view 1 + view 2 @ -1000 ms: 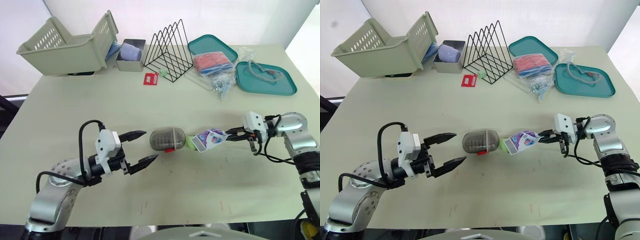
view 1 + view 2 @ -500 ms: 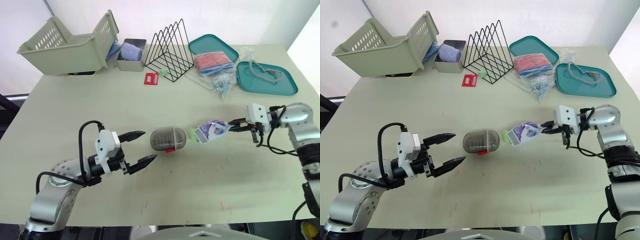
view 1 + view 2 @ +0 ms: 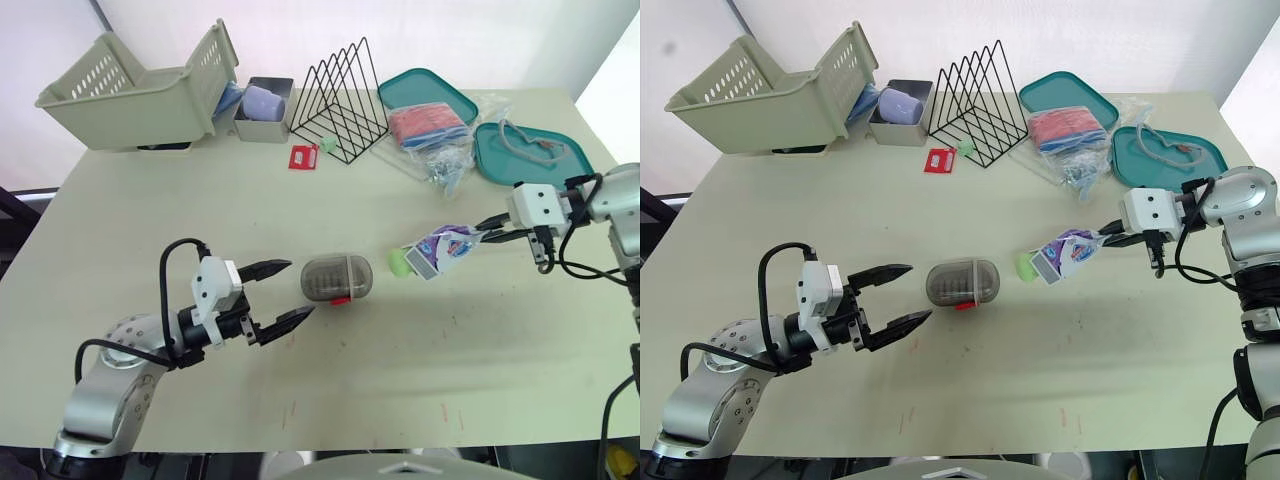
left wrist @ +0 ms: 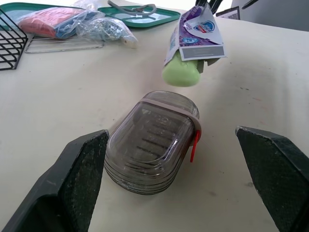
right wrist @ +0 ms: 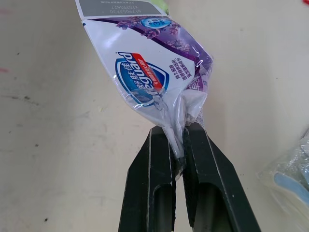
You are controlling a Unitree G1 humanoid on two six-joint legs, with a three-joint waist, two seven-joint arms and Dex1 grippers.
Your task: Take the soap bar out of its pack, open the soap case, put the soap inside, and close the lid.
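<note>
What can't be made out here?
- Soap: its far end, hidden inside the pack, left wrist view.
- Pack's pinched end: covered by the right gripper, right wrist view.
- Blue item: mostly behind the basket, eye views.

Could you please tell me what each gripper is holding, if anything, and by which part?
The right gripper pinches the purple-and-white plastic soap pack by its crimped end opposite the opening. The left gripper, fingers open, holds nothing.
</note>
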